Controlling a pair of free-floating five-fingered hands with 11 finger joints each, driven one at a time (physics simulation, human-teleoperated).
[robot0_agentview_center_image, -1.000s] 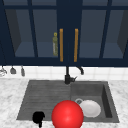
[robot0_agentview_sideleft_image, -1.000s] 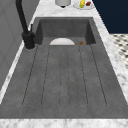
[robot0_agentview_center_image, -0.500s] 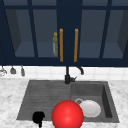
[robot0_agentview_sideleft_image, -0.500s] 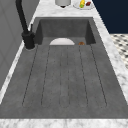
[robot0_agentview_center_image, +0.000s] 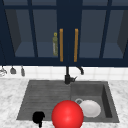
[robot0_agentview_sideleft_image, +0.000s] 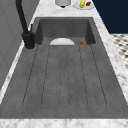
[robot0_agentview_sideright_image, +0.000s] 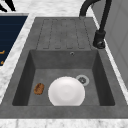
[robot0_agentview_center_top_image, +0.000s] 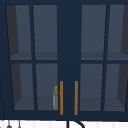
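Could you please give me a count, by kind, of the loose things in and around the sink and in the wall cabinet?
White plate in the basin: 1
Brown sponge-like lump in the basin: 1
Red thing on the plate beyond the basin: 1
Green bottle in the cabinet: 1
Plate on the counter beyond the basin: 1
Yellow thing on that plate: 1
Total: 6
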